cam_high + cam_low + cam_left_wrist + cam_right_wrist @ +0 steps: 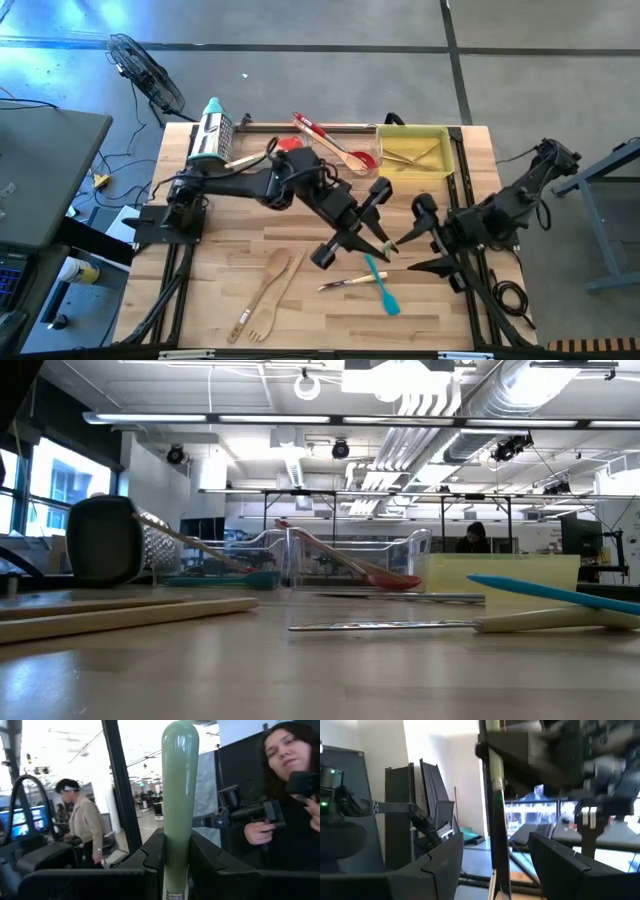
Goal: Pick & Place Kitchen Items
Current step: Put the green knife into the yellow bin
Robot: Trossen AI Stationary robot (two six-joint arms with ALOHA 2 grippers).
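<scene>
**Inspector:** What lay toward the nine o'clock side of the table point(200, 300)?

**Assistant:** The steel grater point(211, 135) sat at about ten o'clock. Two wooden utensils point(262, 295) lay flat near seven o'clock, untouched.

**Inspector:** And the centre?

**Assistant:** The left gripper point(377, 243) reached to just past the centre, raised off the board. Its fingers point(150, 857) were clamped narrowly on a green knife handle point(179, 795), which stood straight out between them. The right gripper point(412, 226) faced it from three o'clock, fingers point(442, 857) standing wide on either side of that same green utensil, not gripping it as far as could be seen.

**Inspector:** Other items?

**Assistant:** A blue spatula point(381, 285) and a metal knife point(345, 284) lay crossed near five o'clock. A red spatula point(330, 142) rested in the clear tray point(350, 130) at twelve o'clock. The yellow tray point(445, 155), at one o'clock, held pale utensils point(410, 155).

**Inspector:** Anyone nearby?

**Assistant:** A person point(285, 800) stood beyond the table holding a dark device.
</scene>
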